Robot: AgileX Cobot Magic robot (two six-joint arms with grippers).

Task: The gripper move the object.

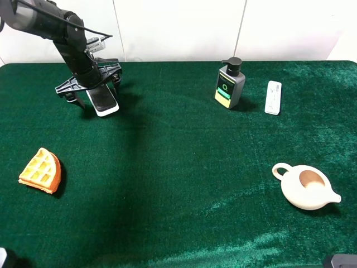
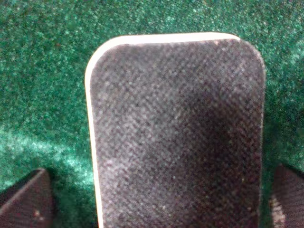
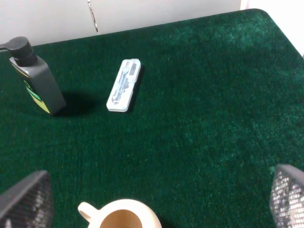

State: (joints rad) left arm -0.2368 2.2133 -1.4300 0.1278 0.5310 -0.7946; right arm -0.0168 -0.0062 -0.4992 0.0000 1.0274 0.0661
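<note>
My left gripper (image 1: 92, 89) hangs over the far left corner of the green velvet worktop (image 1: 178, 167). Its thin black fingers are spread wide. The flat rounded-rectangle block with a black felt-like top and white base (image 1: 103, 100) lies flat on the cloth under it. The block's near end pokes out past the claw towards me.

In the left wrist view the block (image 2: 175, 133) fills the space between the fingertips of the left gripper (image 2: 156, 199). One finger stands clear of the block's edge. At the other I cannot tell whether there is contact.

The cream ceramic jug with a loop handle and spout (image 1: 307, 187) sits by the right edge, and its hollow shows a tan inside. The dark grey pump bottle with a green-and-yellow label (image 1: 230, 84) stands upright near the far edge. I cannot tell what it contains. Just beside it, towards the right edge, lies the slim white test cassette (image 1: 273, 97).

The golden waffle wedge (image 1: 40, 170) by the left edge shows only from the high camera. Only the right wrist view shows my right gripper (image 3: 156, 199), its fingers wide apart above the jug (image 3: 121, 216), with the bottle (image 3: 35, 78) and cassette (image 3: 123, 85) beyond.
</note>
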